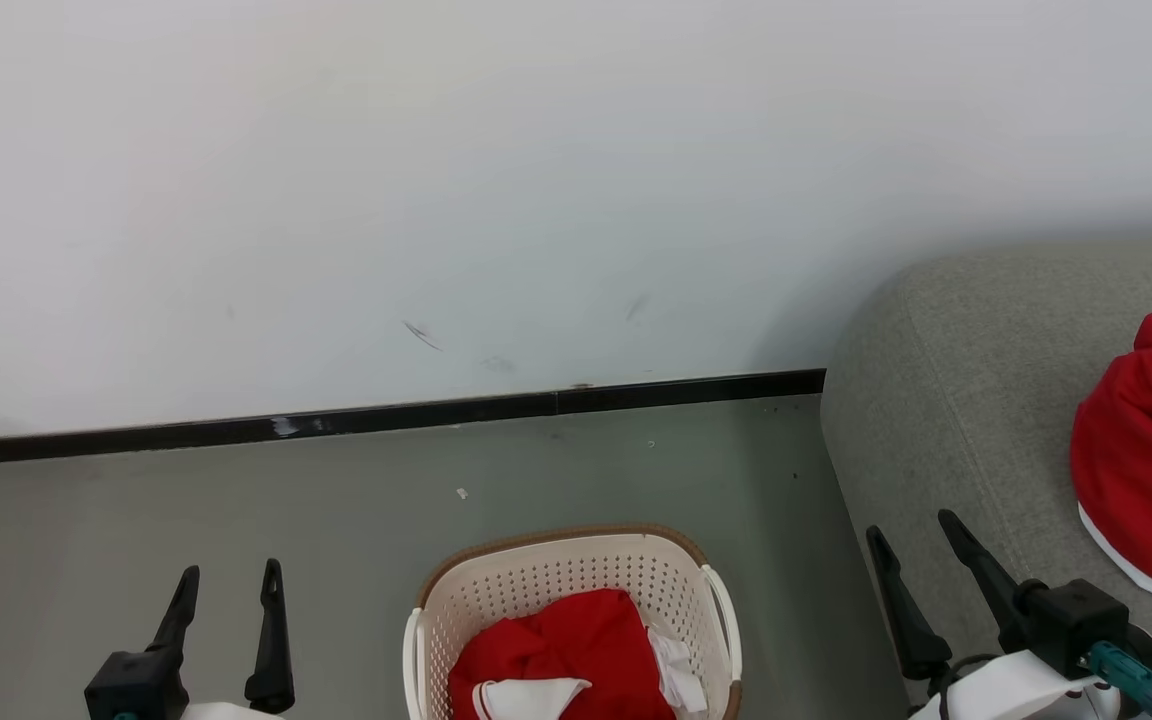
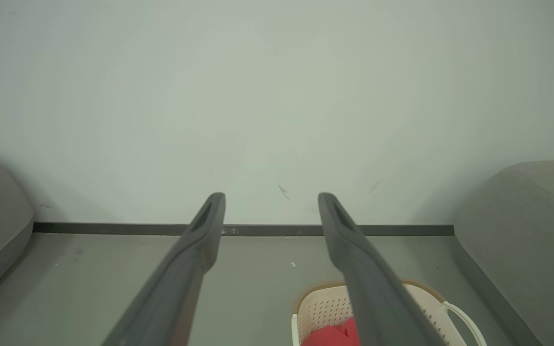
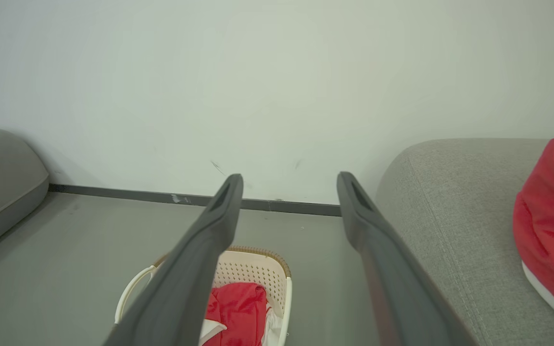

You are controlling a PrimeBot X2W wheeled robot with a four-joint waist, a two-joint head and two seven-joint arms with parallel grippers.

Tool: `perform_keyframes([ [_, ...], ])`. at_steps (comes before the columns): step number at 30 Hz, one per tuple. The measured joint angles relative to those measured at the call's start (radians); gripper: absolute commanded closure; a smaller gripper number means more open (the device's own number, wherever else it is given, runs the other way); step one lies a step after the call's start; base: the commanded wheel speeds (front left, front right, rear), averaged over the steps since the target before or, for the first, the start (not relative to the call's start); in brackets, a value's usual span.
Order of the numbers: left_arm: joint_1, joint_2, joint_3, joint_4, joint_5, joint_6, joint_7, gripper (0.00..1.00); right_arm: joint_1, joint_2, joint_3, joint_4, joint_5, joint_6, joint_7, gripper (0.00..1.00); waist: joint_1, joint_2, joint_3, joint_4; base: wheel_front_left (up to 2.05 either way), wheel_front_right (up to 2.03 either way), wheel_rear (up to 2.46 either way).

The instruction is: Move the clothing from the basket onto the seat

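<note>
As I look down from head camera: left end effector (image 1: 229,572) at lower left, fingers spread wide, nothing between them; right end effector (image 1: 911,527) at lower right, equally wide, empty, against near edge of seat (image 1: 956,400); basket (image 1: 536,590) stands on floor (image 1: 336,520) between the two, clear of wall (image 1: 536,200); red clothing (image 1: 566,640) heaped inside, white trim showing; one further red garment (image 1: 1146,450) lies on seat, well apart from basket.

The basket (image 1: 556,575) stands on the grey floor (image 1: 236,520), just beside the sofa (image 1: 966,400). A red garment (image 1: 1146,450) lies on the sofa.
</note>
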Motion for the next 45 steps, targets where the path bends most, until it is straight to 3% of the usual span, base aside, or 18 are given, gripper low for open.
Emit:
perform_keyframes([
  [45, 0.015, 0.020, 0.004, -0.014, 0.020, -0.010, 0.000, 0.00, 0.060, 0.002, -0.011, -0.109, 0.026, 0.000, 0.000, 0.00, 0.0000, 0.0000, 0.018, -0.003, 0.00, 0.00, 0.00],
])
